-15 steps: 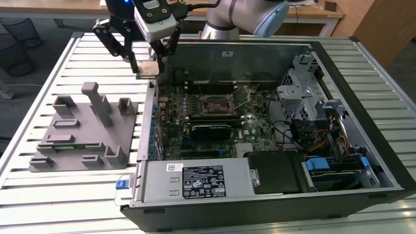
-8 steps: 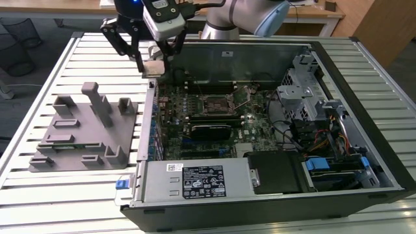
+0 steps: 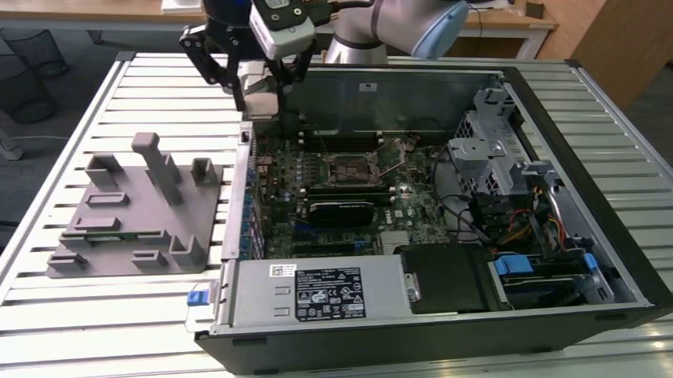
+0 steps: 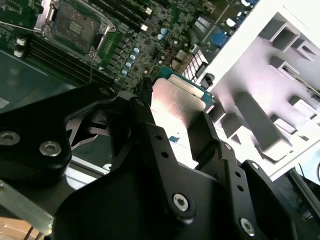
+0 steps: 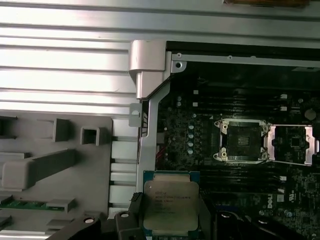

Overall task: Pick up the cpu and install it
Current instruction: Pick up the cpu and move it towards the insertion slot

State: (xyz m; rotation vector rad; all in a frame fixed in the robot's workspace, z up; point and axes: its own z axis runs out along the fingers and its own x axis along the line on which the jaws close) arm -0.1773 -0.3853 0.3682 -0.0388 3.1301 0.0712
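One slatted metal surface (image 3: 105,331) carries one open computer case (image 3: 421,346), and one grey fixture (image 3: 126,228) lies beside it on the exterior view's left. One arm (image 3: 410,27) comes in from the far edge of the surface. Its wrist points down, so the gripper (image 3: 261,98) hangs over the case's far corner on the fixture side.

Inside the case there is one green board (image 3: 273,181). One silver box (image 3: 315,293) with a label sits along the near wall. One socket (image 3: 352,167) sits in the board with its frame swung open and its square bed bare.

The two black fingers (image 4: 150,130) are set narrow and clamp the one cpu (image 5: 170,207) by opposite edges. Both wrist views show it with its pale metal top facing the cameras. In the first wrist view the cpu hangs over the case wall, between the fixture and the board. It is clear of both and well apart from the socket.
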